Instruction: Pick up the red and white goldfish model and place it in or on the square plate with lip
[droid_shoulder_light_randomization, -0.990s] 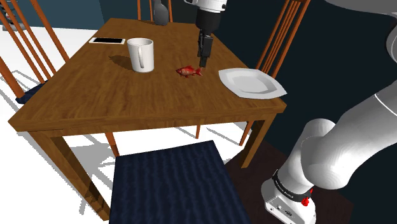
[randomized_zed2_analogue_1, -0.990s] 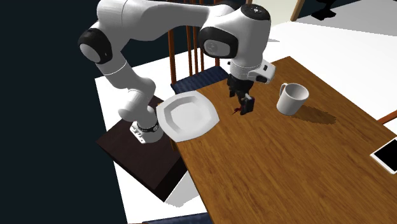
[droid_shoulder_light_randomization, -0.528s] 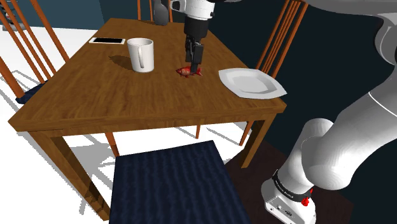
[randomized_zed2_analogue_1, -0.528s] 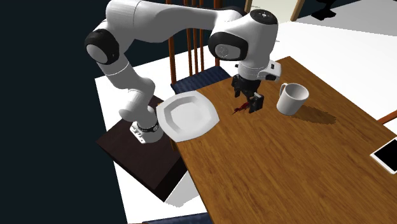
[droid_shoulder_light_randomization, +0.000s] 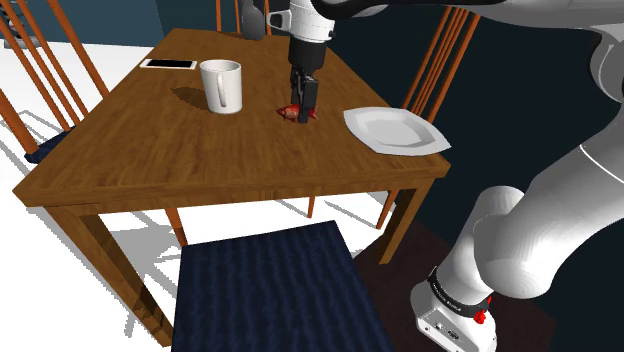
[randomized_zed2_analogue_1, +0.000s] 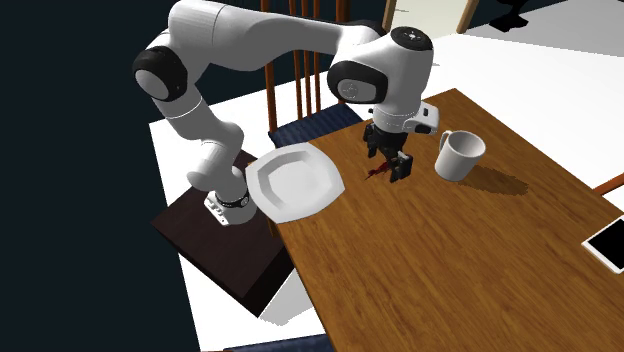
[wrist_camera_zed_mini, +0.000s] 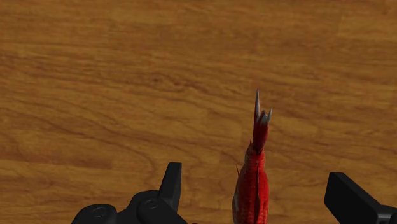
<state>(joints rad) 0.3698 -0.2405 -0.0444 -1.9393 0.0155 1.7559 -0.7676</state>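
Over the last second the hand (droid_shoulder_light_randomization: 303, 114) has dropped to table (droid_shoulder_light_randomization: 180, 150) level. Its fingers now straddle the goldfish (wrist_camera_zed_mini: 253, 188), spread and not touching it. I judge closing comes next. The fish has a slim red body and a pale forked tail, and lies on wood grain near the white lipped square plate (droid_shoulder_light_randomization: 397, 131).

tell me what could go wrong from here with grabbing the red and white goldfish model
The red and white goldfish model lies untouched between the open fingers of the black gripper; closing could catch just a fin and let it slip. The white square plate with lip sits at the wooden table's edge, partly overhanging, so a heavy drop might tip it.
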